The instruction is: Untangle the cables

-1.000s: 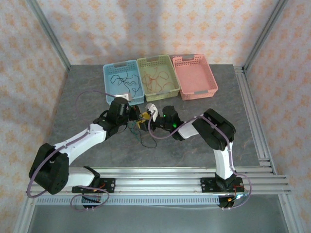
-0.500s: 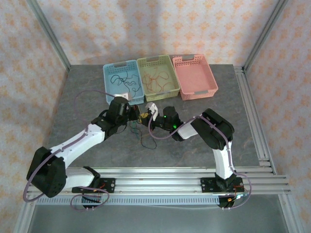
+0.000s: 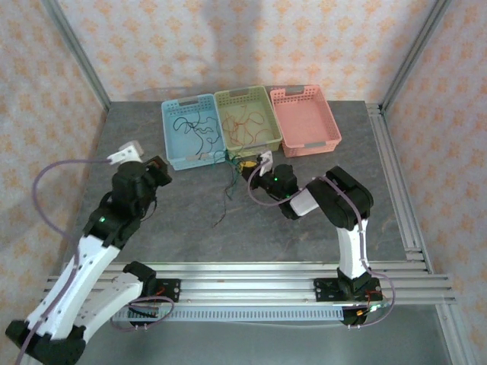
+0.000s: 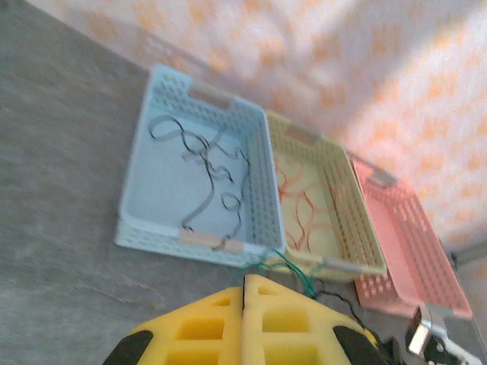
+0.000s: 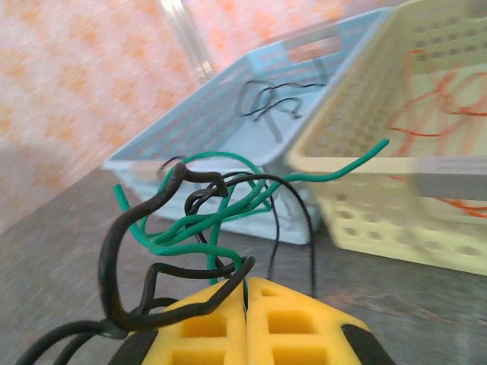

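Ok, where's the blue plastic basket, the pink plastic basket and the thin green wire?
Blue plastic basket [image 3: 167, 133]: top external view, its left wall.
Pink plastic basket [image 3: 304, 118]: top external view, bare floor.
Thin green wire [image 5: 194, 225]: right wrist view, middle strands.

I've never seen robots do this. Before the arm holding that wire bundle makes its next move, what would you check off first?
1. Grip: right gripper shut on the green and black cables: ok.
2. Those cables separated from each other: not ok, they are twisted together.
3. Helper: left gripper free, shut on nothing: ok.
4. Sorting: blue basket holds black strands, yellow basket holds red-orange strands: ok.
5. Loose ends hanging towards the table free of snags: cannot tell.
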You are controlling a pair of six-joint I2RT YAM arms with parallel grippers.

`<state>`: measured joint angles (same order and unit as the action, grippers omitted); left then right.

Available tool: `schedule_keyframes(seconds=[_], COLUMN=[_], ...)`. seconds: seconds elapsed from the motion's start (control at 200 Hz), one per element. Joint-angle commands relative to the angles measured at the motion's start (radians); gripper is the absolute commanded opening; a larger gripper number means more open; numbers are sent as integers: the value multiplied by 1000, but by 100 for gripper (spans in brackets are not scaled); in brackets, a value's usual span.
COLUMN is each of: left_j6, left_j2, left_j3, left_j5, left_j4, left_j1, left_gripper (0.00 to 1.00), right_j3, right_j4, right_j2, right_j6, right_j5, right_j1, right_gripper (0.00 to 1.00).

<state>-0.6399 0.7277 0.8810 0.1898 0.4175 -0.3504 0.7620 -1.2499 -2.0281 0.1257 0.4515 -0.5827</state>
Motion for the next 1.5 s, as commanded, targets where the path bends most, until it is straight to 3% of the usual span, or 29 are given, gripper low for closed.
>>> schedule_keyframes(seconds=[0.0,0.115,0.285,0.44,0.545,0.671,0.766,0.931,1.181,1.301,1.491], left_j6=[-9,3,23,72,100,155,169,187,198,201,177], left_j2=[-82,-115,15,256,441,603,675,714,728,766,864], left_j3=[37,36,40,69,127,218,253,242,233,256,324], left_j5=[132,90,-130,-349,-413,-400,-397,-410,-429,-508,-508], left_j4=[122,123,81,26,24,58,58,32,4,-25,16], left_j1=[10,10,10,7,-7,-37,-45,-47,-48,-47,-46], left_gripper=[0,0,0,21,31,39,40,40,41,52,52], right_j3=[-24,-24,-7,-3,-1,-4,-3,8,10,13,19], right_j4=[-110,-137,-157,-156,-156,-156,-157,-157,-156,-157,-157], right_j2=[9,3,1,7,6,10,17,22,40,35,28], right_j6=[94,102,66,55,57,61,92,183,195,199,207], right_j5=[-114,-71,48,95,104,116,150,221,346,343,340], right_j1=[30,37,12,3,2,5,18,52,57,57,56], right_gripper=[0,0,0,0,0,0,0,0,0,0,0])
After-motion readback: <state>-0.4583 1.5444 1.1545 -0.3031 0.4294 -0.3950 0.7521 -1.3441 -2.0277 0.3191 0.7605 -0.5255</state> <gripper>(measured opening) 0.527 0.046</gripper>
